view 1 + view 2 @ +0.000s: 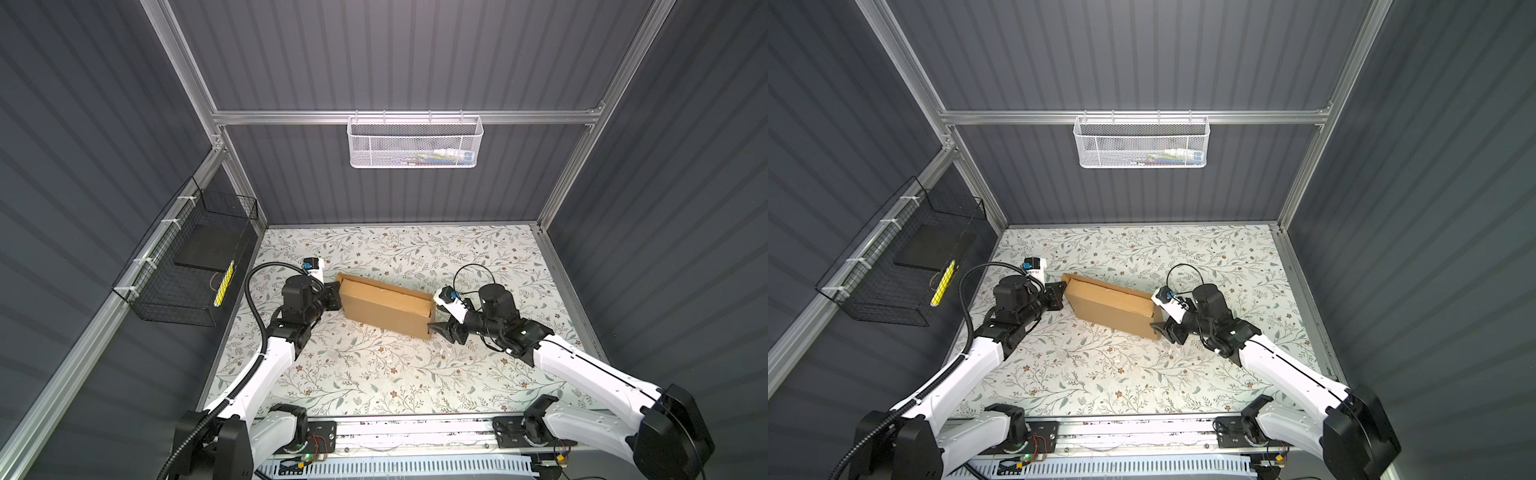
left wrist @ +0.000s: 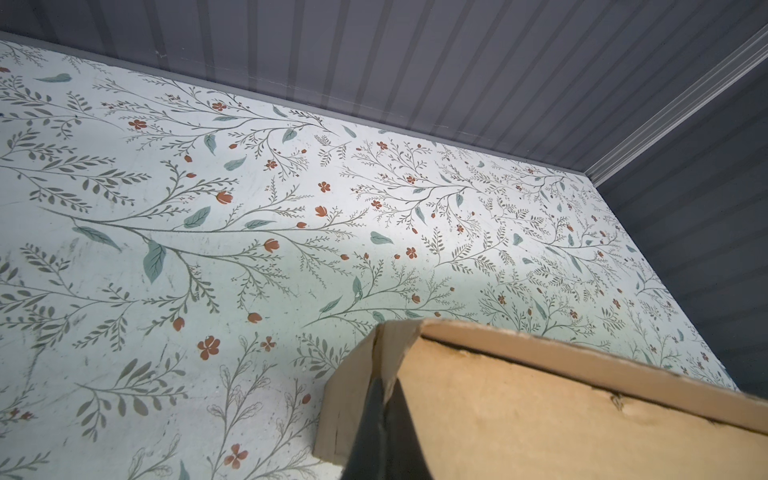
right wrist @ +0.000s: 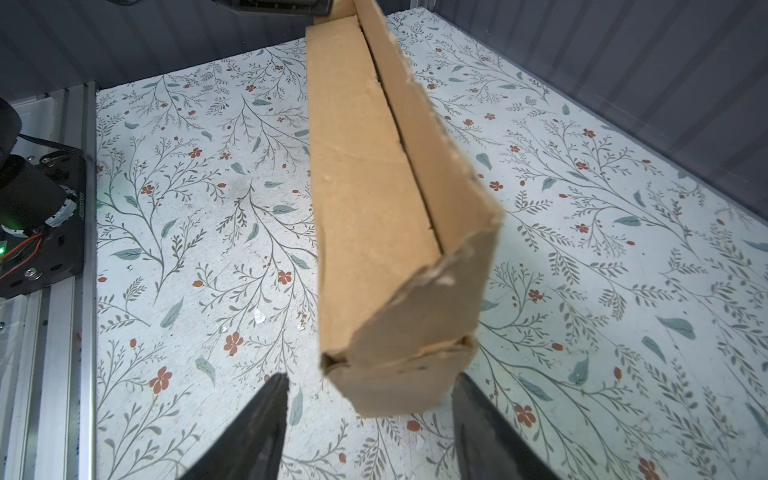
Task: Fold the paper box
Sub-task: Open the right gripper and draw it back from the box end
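Note:
The paper box (image 1: pixel 386 305) (image 1: pixel 1111 305) is brown cardboard folded into a long shallow shape. It lies slanted across the middle of the floral table (image 1: pixel 374 374), between the two arms. My left gripper (image 1: pixel 337 296) (image 1: pixel 1062 296) (image 2: pixel 384 386) is shut on a cardboard edge at the box's left end (image 2: pixel 540 415). My right gripper (image 1: pixel 436 316) (image 1: pixel 1158 316) (image 3: pixel 372 380) is open at the right end. Its fingers (image 3: pixel 270 415) stand on either side of the box's end (image 3: pixel 365 208), apart from it. A lid seam runs along the box. I cannot tell whether the box rests on the table.
A black wire basket (image 1: pixel 183 270) on the left wall holds a black slab (image 1: pixel 203 249) and a yellow stick (image 1: pixel 224 282). A white mesh basket (image 1: pixel 415 141) hangs on the back wall. Grey walls close the table on three sides; the arm bases sit on the front rail (image 1: pixel 415 432).

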